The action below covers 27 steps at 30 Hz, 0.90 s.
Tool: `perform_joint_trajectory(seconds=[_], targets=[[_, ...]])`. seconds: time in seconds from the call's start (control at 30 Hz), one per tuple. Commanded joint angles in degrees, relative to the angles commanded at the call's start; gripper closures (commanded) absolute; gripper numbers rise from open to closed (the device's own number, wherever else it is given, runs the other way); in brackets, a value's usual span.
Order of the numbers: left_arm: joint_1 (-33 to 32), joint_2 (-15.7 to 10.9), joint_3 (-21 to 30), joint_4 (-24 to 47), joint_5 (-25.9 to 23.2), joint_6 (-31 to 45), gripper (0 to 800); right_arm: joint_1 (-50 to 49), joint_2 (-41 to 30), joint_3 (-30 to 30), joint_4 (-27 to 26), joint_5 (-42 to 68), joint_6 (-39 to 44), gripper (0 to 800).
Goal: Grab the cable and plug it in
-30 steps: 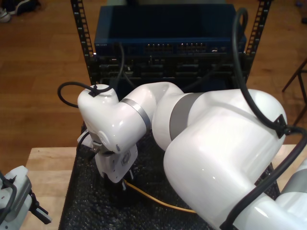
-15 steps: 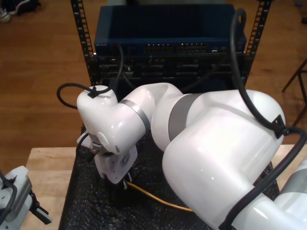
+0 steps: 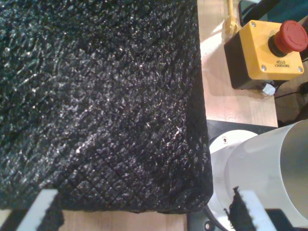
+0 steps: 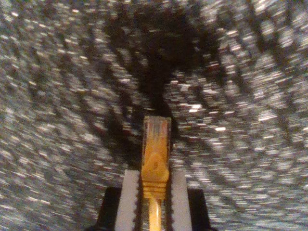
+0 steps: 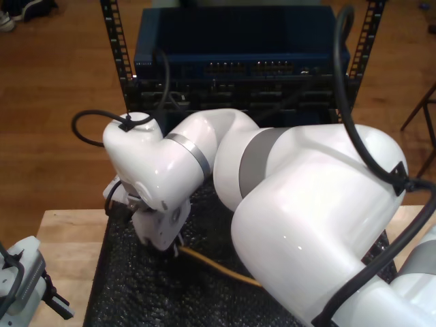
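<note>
My second gripper (image 4: 155,202) was pinched on the cable (image 4: 155,166), its two pale fingers (image 4: 126,202) pressed against either side of the plug. The clear-yellowish plug stuck out past the fingertips, just above the black mat (image 4: 250,96); whether it touched the mat could not be told. In the exterior view this gripper (image 5: 172,249) stood low over the mat (image 5: 122,293), and the cable (image 5: 221,270) trailed from it across the mat and passed under the large white arm (image 5: 306,204). The rack (image 5: 235,65) stood behind the mat, well apart from the plug.

My first gripper (image 3: 144,211) was spread, its fingers (image 3: 41,207) wide apart with nothing between them, hovering over the mat's edge (image 3: 192,120). A yellow stop box (image 3: 264,45) with a red button sat on the wood table (image 3: 231,103) beside the mat.
</note>
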Motion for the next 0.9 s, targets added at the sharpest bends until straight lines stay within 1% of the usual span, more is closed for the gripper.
perform_joint_trajectory(seconds=[0.23,0.37,0.6,0.67,0.77,0.9], targets=[[0.0,0.09,0.0,0.0,0.09,-0.09,0,-0.79,-2.46,1.58,0.35,-0.09,-9.85,794],[0.0,0.09,-0.18,0.0,0.26,-0.09,0,-1.85,-6.15,3.87,0.44,-0.09,-14.33,794],[-0.09,0.09,-0.79,-0.09,1.67,-0.18,0,-4.22,-12.66,5.01,0.7,0.18,-20.31,794],[-0.09,0.09,-1.14,-0.09,1.85,-0.18,0,-4.4,-15.12,6.59,0.79,0.18,-22.24,794],[-0.18,0.09,-1.85,-1.05,1.93,-0.18,0,-5.8,-19.52,9.58,2.81,0.26,-25.14,794],[-2.37,0.0,-2.55,-5.1,3.52,-0.44,0,-8.79,-25.05,14.51,8.44,0.26,-31.74,794]])
